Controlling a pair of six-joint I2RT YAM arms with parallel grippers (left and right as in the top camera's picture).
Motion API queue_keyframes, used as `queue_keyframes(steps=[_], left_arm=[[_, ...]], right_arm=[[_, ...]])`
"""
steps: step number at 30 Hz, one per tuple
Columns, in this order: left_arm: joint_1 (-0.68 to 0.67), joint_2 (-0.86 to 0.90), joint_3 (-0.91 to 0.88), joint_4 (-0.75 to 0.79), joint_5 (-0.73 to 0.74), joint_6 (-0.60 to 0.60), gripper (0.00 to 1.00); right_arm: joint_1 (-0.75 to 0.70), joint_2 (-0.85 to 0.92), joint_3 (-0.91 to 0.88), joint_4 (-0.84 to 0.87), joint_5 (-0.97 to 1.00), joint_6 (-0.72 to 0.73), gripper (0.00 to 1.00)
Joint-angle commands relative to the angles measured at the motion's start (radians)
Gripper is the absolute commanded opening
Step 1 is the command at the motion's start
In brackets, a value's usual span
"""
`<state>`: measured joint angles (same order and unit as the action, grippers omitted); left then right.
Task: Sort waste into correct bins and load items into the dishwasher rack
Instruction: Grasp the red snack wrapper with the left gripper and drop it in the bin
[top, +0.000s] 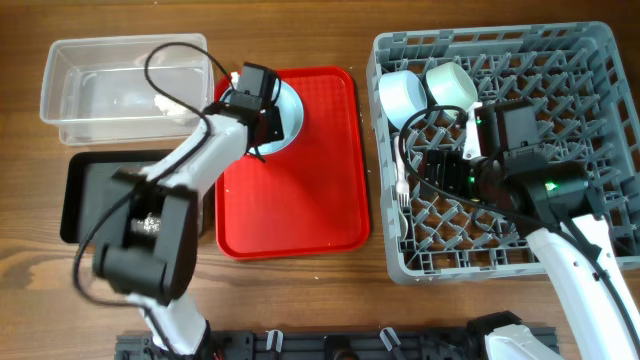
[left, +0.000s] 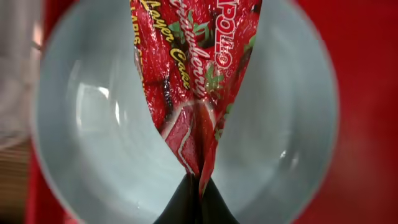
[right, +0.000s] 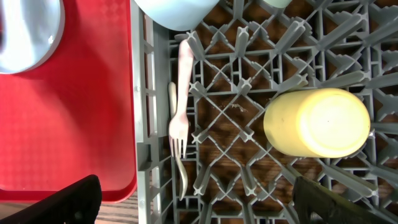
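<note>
Red snack wrapper (left: 194, 74), clamped in the left pincer (left: 198, 200), hangs over the light blue bowl (left: 87, 143); clear rectangular tub (top: 90, 100) sits just leftward.

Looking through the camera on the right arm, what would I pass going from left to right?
Red serving tray → edge of the grey dishwasher rack → white plastic fork → yellow cup.

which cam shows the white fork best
Right wrist: the fork lies whole and close along the left edge of the dishwasher rack, tines distinct. Overhead shows the fork only as a small white sliver there. Left wrist does not show it.
</note>
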<state>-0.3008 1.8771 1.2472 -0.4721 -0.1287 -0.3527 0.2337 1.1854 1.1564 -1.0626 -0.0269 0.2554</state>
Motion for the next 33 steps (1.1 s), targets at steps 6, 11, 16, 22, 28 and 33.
queue_keyframes(steps=[6, 11, 16, 22, 28, 33], left_arm=[[0.251, -0.259, -0.002, -0.007, 0.001, -0.113, 0.04], [0.417, -0.212, -0.002, 0.052, 0.002, -0.157, 0.04], [0.475, -0.174, -0.002, 0.084, 0.035, -0.187, 0.53], [0.438, -0.323, -0.001, 0.045, 0.148, -0.125, 0.59], [0.203, -0.387, -0.002, -0.460, 0.155, 0.083, 1.00], [0.206, -0.474, -0.021, -0.751, 0.159, 0.008, 1.00]], right_arm=[[-0.002, 0.004, 0.015, 0.001, -0.020, -0.018, 1.00], [-0.002, 0.004, 0.015, 0.004, -0.020, -0.017, 1.00], [-0.002, 0.004, 0.015, 0.004, -0.020, -0.017, 1.00], [-0.002, 0.004, 0.015, 0.072, -0.021, 0.022, 1.00], [-0.002, 0.043, 0.015, 0.148, -0.102, -0.020, 1.00], [-0.002, -0.010, 0.012, 0.013, -0.075, 0.010, 1.00]])
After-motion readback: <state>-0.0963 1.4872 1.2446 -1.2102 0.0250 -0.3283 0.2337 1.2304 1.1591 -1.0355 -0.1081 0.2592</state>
